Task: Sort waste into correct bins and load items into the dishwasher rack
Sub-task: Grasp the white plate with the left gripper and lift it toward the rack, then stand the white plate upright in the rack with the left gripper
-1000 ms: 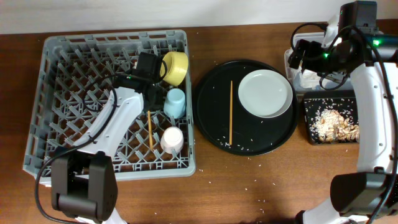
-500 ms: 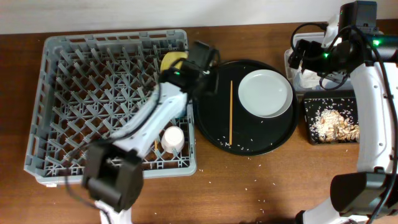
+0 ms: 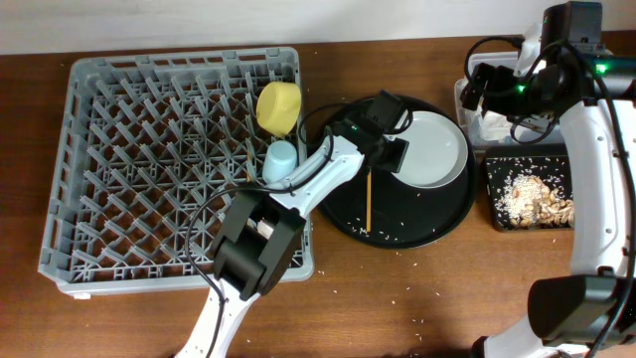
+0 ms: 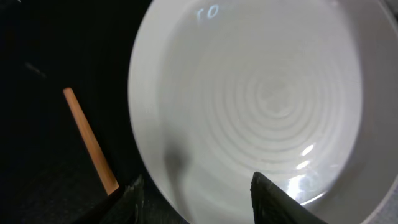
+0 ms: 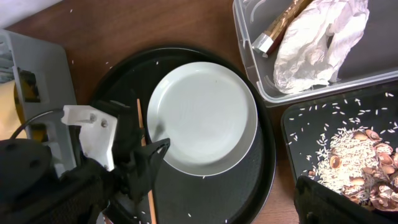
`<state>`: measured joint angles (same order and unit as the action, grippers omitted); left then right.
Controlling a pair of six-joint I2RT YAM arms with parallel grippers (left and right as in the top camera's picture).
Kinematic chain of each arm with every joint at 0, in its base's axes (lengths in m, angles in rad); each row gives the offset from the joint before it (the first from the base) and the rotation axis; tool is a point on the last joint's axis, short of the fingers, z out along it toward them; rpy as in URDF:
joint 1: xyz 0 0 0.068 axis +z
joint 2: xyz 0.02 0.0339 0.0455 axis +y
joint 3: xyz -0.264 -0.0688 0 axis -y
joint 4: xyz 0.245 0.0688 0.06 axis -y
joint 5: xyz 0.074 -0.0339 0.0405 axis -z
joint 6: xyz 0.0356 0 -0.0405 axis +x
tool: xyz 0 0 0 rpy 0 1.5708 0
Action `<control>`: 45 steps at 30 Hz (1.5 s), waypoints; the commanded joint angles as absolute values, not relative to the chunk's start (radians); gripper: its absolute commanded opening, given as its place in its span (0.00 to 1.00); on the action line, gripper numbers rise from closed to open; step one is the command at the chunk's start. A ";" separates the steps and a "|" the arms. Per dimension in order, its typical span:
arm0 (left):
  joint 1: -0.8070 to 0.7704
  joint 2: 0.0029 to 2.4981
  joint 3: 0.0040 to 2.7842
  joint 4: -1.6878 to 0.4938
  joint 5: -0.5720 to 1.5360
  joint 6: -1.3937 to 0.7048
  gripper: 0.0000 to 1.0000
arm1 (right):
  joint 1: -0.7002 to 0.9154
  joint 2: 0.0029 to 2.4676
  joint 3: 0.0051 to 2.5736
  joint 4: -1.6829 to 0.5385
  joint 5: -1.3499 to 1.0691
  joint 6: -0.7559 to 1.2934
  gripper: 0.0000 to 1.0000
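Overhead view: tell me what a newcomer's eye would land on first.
The big grey dishwasher rack fills the left, a yellow bowl and light-blue cup near its right edge. At centre the left gripper hangs open over the white plate's left rim, on the round black tray beside a chopstick.

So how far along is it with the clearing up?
Well along. The napkin is in the clear tub, food scraps in the black bin; bowl and blue cup sit in the rack. The left gripper is open at the plate. Plate and one chopstick wait on the round tray.
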<state>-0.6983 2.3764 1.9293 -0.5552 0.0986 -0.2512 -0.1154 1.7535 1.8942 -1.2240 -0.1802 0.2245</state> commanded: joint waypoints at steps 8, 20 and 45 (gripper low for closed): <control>-0.703 2.455 1.948 -0.553 0.109 -0.253 0.01 | -0.112 1.758 1.896 -1.224 -0.168 0.214 0.98; -0.525 2.315 2.185 -0.782 0.109 -0.181 0.00 | -0.112 1.758 1.896 -1.224 -0.168 0.214 0.98; -0.251 2.214 2.190 -0.853 -0.823 0.241 0.01 | -0.112 1.758 1.896 -1.224 -0.168 0.214 0.98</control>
<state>-0.2459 2.1872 2.1929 -0.8856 -0.8200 0.2363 -0.1154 1.7535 1.8942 -1.2240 -0.1806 0.2241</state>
